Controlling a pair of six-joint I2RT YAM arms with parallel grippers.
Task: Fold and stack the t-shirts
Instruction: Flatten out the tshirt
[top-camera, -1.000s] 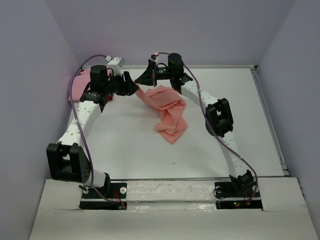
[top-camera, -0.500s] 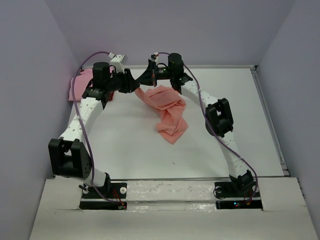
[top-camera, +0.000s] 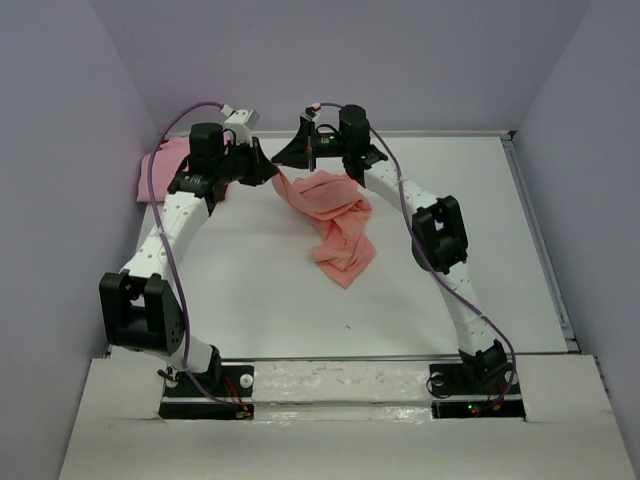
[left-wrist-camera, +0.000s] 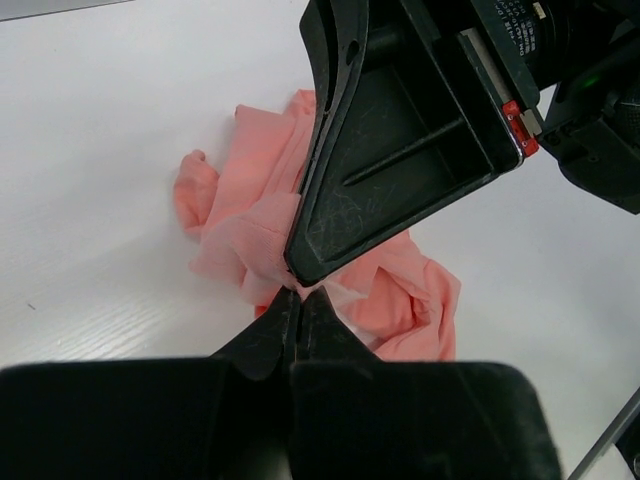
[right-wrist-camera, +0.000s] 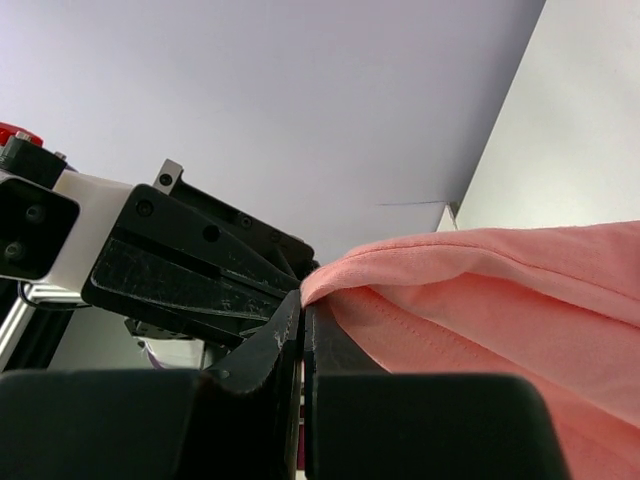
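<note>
A crumpled salmon-orange cotton t-shirt (top-camera: 335, 225) lies toward the far middle of the white table (top-camera: 250, 290), its upper corner lifted. The left gripper (left-wrist-camera: 298, 298) and right gripper (right-wrist-camera: 303, 300), tips close together, both pinch that corner with fingers closed. A lighter pink t-shirt (top-camera: 165, 165) sits at the far left edge.

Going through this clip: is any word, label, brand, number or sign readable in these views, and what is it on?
Small white print on the black motor housing of the right arm, left wrist view: too blurred to read.
Salmon-orange cotton t-shirt: no print or tag visible.
Nothing else bears text in any view.
</note>
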